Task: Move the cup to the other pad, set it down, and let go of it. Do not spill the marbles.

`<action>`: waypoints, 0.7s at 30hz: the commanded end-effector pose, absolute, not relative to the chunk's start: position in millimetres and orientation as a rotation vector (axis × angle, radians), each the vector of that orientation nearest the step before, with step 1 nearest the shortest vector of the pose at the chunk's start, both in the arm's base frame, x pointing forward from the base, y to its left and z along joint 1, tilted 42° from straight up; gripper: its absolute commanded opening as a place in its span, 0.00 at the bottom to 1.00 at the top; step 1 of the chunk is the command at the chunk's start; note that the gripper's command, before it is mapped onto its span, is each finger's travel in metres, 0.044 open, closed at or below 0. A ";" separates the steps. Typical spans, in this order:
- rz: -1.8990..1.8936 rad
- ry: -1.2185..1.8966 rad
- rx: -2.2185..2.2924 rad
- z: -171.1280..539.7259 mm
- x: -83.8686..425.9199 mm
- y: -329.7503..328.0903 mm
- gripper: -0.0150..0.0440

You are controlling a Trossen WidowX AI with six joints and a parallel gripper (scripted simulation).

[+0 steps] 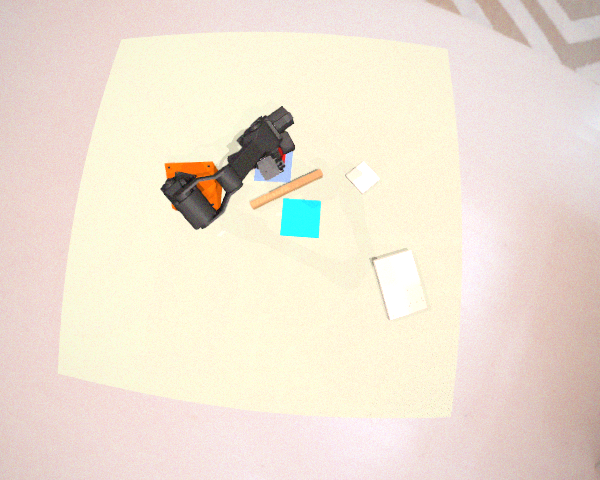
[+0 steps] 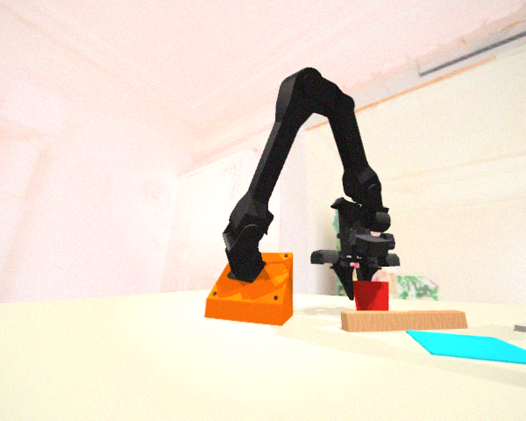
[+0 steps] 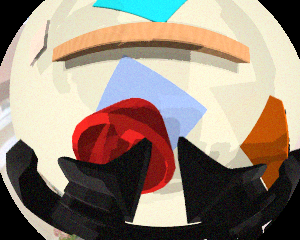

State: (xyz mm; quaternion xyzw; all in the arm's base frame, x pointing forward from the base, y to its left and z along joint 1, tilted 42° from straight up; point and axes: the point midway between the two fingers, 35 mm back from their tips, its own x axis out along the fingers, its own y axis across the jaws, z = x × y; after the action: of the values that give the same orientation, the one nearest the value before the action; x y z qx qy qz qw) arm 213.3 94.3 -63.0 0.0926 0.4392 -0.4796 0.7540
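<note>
A red cup point(image 1: 281, 153) point(image 2: 372, 296) point(image 3: 135, 111) stands upright on the blue pad point(image 1: 287, 173) point(image 3: 125, 77); its foot is partly hidden behind the wooden bar in the exterior view. My gripper point(image 2: 358, 289) point(image 3: 165, 139) is low at the cup, its fingers partly open astride the cup's near wall: one finger reaches over the mouth, the other is outside. In the wrist view a gap shows between the wall and the outer finger. No marbles show; the inside of the cup is partly covered by the finger. The other pad, cyan point(image 1: 300, 218) point(image 2: 476, 346) point(image 3: 142, 6), has nothing on it.
A wooden bar point(image 1: 286, 189) point(image 2: 403, 320) point(image 3: 150, 34) lies between the two pads. A small white square block point(image 1: 362, 177) lies to the right of them in the top view, and a larger white box point(image 1: 399, 285) farther off. The orange arm base point(image 2: 250, 312) point(image 3: 270, 135) is beside the blue pad.
</note>
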 end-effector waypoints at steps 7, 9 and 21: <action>-1.046 0.958 0.203 -62.8 213.4 94.5 0.33; -1.046 0.958 0.203 -62.8 213.4 94.5 0.30; -1.045 0.959 0.201 -53.4 212.1 103.9 0.25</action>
State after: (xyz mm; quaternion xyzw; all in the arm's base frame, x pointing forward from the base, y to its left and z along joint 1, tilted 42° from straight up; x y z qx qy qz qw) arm 212.3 96.9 -58.4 0.0871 0.4389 -0.4810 0.7540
